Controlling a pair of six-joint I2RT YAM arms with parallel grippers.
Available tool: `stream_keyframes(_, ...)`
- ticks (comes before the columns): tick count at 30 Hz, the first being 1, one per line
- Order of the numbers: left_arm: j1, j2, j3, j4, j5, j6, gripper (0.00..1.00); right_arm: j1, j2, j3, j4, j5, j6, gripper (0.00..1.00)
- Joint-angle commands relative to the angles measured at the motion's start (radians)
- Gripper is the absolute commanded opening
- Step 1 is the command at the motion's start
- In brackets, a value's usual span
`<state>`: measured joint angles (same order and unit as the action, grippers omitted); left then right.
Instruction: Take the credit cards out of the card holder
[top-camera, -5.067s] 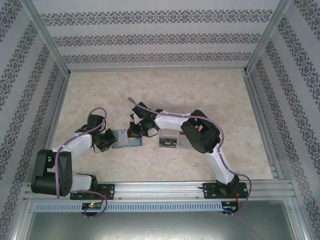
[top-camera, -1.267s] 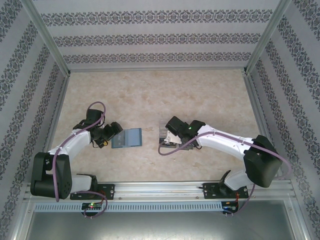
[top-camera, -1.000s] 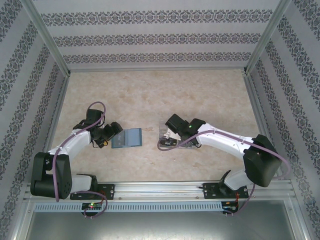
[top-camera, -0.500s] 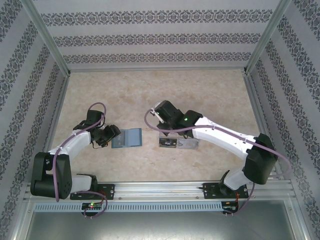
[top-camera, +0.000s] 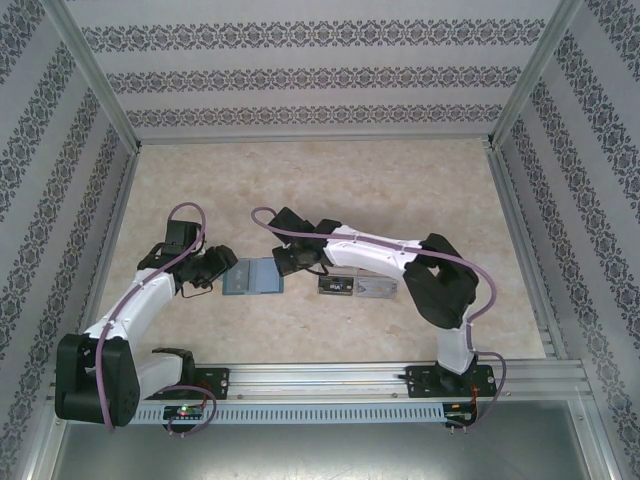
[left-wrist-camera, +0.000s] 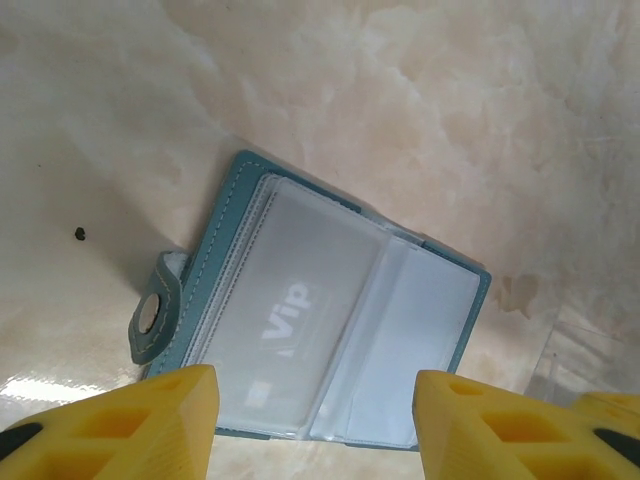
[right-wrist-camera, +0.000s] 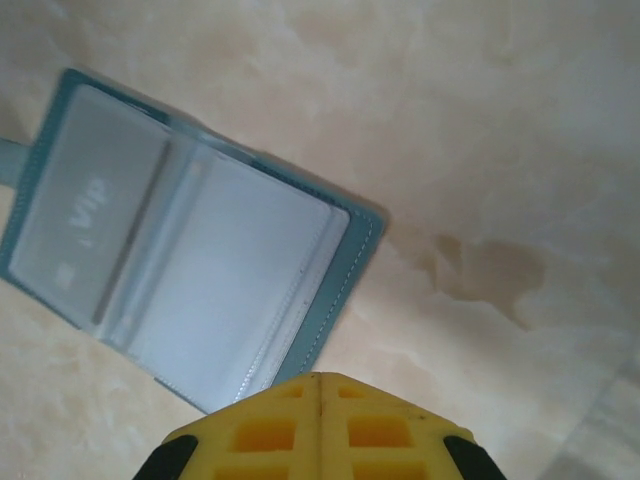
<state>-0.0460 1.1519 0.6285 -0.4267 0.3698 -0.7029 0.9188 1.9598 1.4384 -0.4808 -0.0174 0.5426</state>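
The teal card holder lies open and flat on the table, its clear sleeves facing up. A pale credit card printed "Vip" sits inside the sleeve on the clasp side and also appears as the Vip card in the right wrist view. The other sleeve looks blank. My left gripper is open at the holder's left edge, with yellow fingers spread less wide than the holder. My right gripper is shut on nothing, just off the holder's right edge.
A clear plastic compartmented box sits right of the holder, under the right forearm. Patterned walls enclose the marbled table on three sides. A metal rail runs along the near edge.
The right arm swung left, from over the clear box to the holder's right edge. The left gripper stayed at the holder's left edge.
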Motion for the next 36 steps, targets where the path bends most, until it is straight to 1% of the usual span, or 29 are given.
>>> stream_keyframes(1, -0.016, 0.008, -0.008, 0.033, 0.037, 0.002, 0.55, 0.002, 0.051, 0.050, 0.020, -0.043, 0.112, 0.00)
stream_keyframes(5, -0.028, 0.057, -0.028, 0.088, 0.038, -0.007, 0.55, -0.006, 0.114, 0.083, 0.004, -0.081, 0.136, 0.00)
stream_keyframes(9, -0.032, 0.112, -0.040, 0.136, 0.047, -0.019, 0.54, -0.019, 0.153, 0.088, -0.021, -0.076, 0.166, 0.00)
stream_keyframes(16, -0.037, 0.163, -0.040, 0.163, 0.051, -0.013, 0.54, -0.036, 0.193, 0.091, -0.016, -0.097, 0.167, 0.00)
stream_keyframes(24, -0.044, 0.215, -0.026, 0.140, 0.025, 0.009, 0.53, -0.043, 0.223, 0.126, -0.035, -0.113, 0.138, 0.00)
stream_keyframes(29, -0.049, 0.203, -0.019, 0.102, -0.034, 0.013, 0.52, -0.043, 0.222, 0.126, -0.036, -0.116, 0.137, 0.00)
stream_keyframes(36, -0.049, 0.131, -0.036, 0.089, -0.089, 0.009, 0.53, -0.043, 0.225, 0.125, -0.036, -0.126, 0.138, 0.00)
